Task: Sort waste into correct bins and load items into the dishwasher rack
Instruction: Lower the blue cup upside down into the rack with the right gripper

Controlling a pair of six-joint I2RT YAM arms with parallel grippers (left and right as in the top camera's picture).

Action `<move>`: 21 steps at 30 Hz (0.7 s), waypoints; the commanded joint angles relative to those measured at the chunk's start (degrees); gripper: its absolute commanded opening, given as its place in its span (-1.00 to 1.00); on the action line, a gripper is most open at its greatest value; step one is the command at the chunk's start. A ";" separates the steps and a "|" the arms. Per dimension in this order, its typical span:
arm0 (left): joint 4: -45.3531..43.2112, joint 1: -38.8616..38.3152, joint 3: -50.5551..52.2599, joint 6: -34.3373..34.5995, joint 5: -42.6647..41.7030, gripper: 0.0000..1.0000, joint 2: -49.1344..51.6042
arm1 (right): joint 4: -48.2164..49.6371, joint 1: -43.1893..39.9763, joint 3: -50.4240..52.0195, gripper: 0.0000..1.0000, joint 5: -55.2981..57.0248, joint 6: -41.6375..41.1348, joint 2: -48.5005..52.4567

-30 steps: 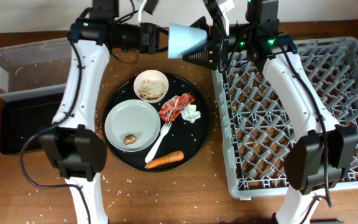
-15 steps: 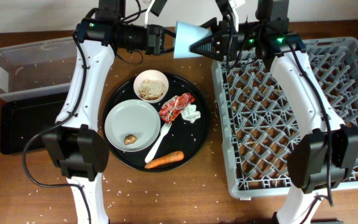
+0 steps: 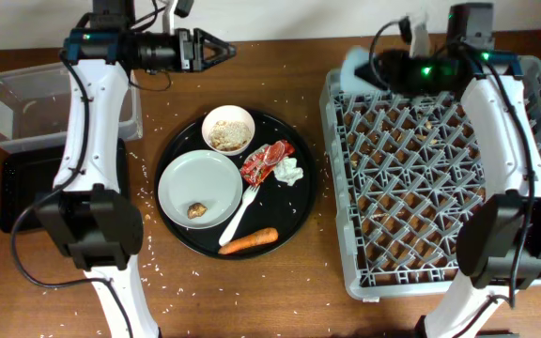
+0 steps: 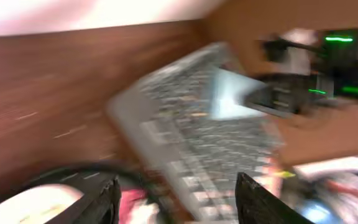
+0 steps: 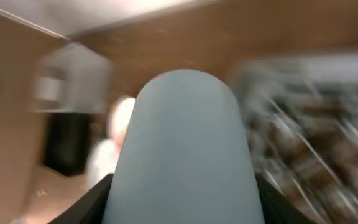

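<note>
1. Step in hand: load the cup (image 5: 185,143) into the rack (image 3: 421,169); the right claw (image 3: 369,68) is clamped on the cup and holds it over the rack's back corner, on the side facing the round tray (image 3: 305,202).
2. The left claw (image 3: 224,49) is spread wide with nothing between its fingers; it hangs over the table (image 3: 280,291) behind the bowl (image 3: 228,130), well apart from the cup.
3. Procedure, as judged:
   - turn the cup mouth-down;
   - lower it into a gap between pegs, not onto a peg tip;
   - seat the rim on the lattice before releasing;
   - withdraw straight up so the fingers do not tip it.
4. Both wrist views are smeared; the cup appears to lie roughly sideways in the grip, so check its tilt before lowering.
5. Not yet loaded: the bowl, the plate (image 3: 200,183) and the fork (image 3: 242,211), all on the round tray.
6. Waste on the same tray: wrapper (image 3: 266,160), tissue (image 3: 290,172) and carrot (image 3: 248,242), plus a lump (image 3: 196,210) on the plate; the tub (image 3: 26,103) and black tray (image 3: 26,192) sit at the table's left side.
7. Markings: no brand, label or text is legible on any item; green indicator lights show on both arms.
</note>
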State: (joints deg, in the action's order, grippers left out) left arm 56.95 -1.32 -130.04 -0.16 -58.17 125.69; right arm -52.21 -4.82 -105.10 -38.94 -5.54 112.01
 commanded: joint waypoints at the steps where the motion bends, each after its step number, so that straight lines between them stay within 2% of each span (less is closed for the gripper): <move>1: 2.78 -0.26 -0.61 -0.48 23.63 0.16 -0.11 | -7.98 0.31 -1.42 -0.09 23.02 0.52 -5.88; 4: 7.10 -0.26 -0.61 -0.50 39.36 0.16 -0.11 | -16.20 0.42 -1.42 -0.09 36.72 -1.09 -6.45; 6: 8.74 -0.26 -0.55 -0.70 44.06 0.16 -0.11 | -19.93 0.42 -1.42 -0.08 41.13 -2.97 -6.45; 10: 9.40 -0.26 -0.50 -0.72 46.25 0.16 0.00 | -25.24 0.33 -1.18 -0.09 42.29 -2.95 -5.33; 20: 10.64 -0.26 -0.50 -2.91 46.25 0.16 0.00 | -25.55 0.31 -0.81 -0.08 39.12 -2.91 3.45; 21: 10.82 -0.26 -0.50 -2.91 46.25 0.17 0.00 | -25.49 0.31 -0.81 0.12 39.17 -2.91 4.46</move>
State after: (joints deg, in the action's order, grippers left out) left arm 67.24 -1.63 -130.04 -1.93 -12.56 125.71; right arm -77.80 -4.71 -105.60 0.86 -7.79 114.02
